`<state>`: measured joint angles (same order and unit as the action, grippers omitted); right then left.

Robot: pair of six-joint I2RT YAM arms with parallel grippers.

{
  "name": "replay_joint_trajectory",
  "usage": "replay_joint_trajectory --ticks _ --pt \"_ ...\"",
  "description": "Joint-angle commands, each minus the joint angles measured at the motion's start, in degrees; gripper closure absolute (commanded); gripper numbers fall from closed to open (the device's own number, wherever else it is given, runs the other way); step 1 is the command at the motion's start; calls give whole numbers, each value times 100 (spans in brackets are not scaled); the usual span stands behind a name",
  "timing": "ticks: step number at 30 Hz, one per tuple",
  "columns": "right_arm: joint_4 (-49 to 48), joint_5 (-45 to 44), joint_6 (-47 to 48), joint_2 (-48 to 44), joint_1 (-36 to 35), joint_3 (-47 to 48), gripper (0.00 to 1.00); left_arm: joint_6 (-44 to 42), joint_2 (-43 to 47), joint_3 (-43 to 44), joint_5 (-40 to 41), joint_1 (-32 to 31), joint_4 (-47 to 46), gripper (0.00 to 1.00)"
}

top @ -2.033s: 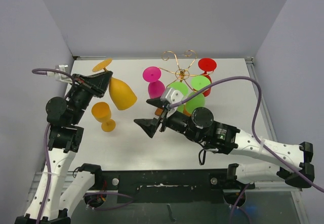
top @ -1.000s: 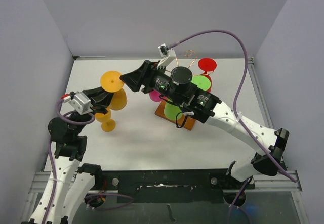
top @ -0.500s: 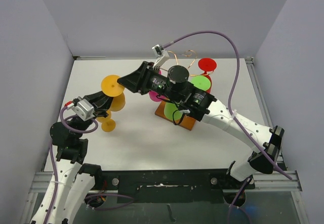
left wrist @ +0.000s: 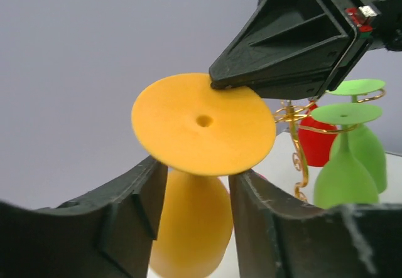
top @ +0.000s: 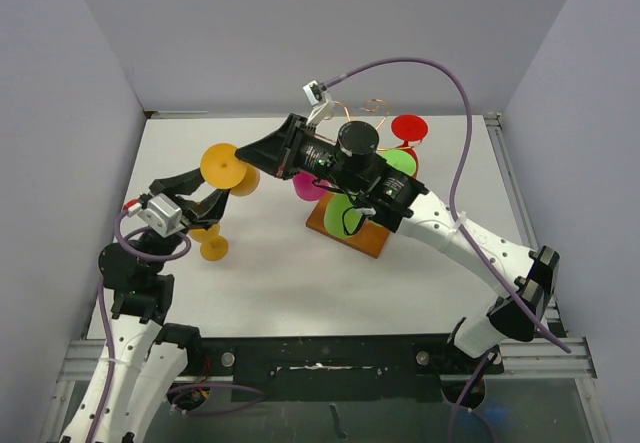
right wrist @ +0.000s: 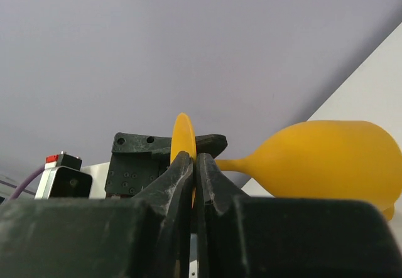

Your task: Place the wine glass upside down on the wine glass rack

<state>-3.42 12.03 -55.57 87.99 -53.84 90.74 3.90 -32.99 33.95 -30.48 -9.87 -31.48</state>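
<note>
An orange wine glass hangs in the air on its side, its round foot (top: 223, 167) toward the camera and its bowl (right wrist: 326, 159) behind. My right gripper (top: 244, 155) is shut on the foot's rim (right wrist: 183, 133), its fingertips (left wrist: 220, 82) pinching the edge of the disc (left wrist: 204, 124). My left gripper (left wrist: 199, 168) is open, its fingers (left wrist: 135, 209) standing on either side of the glass below the foot without touching it; the stem is hidden there. The wine glass rack (top: 362, 111), gold wire on a brown wooden base (top: 352, 235), stands right of centre.
Upside-down glasses hang on the rack: pink (top: 310, 185), red (top: 408, 128) and two green (top: 396, 164). A second orange glass (top: 208, 241) stands on the white table under my left gripper. Grey walls close in the back and sides.
My right gripper has closed on the rim of the orange foot. My left gripper has opened off the glass. The glass has shifted slightly toward the back right.
</note>
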Motion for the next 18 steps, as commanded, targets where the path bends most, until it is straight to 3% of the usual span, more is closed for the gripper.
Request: replay_joint_trajectory --ticks 1,4,8,18 --pt "-784 106 182 -7 150 124 100 282 120 52 760 -6 -150 52" --pt "-1050 145 234 49 284 176 100 287 238 -121 1222 -6 -202 43" --pt "-1160 215 422 174 573 483 100 228 502 -412 1776 3 -303 39" --pt "-1550 844 416 714 1527 1238 100 455 683 -571 2635 3 -59 38"
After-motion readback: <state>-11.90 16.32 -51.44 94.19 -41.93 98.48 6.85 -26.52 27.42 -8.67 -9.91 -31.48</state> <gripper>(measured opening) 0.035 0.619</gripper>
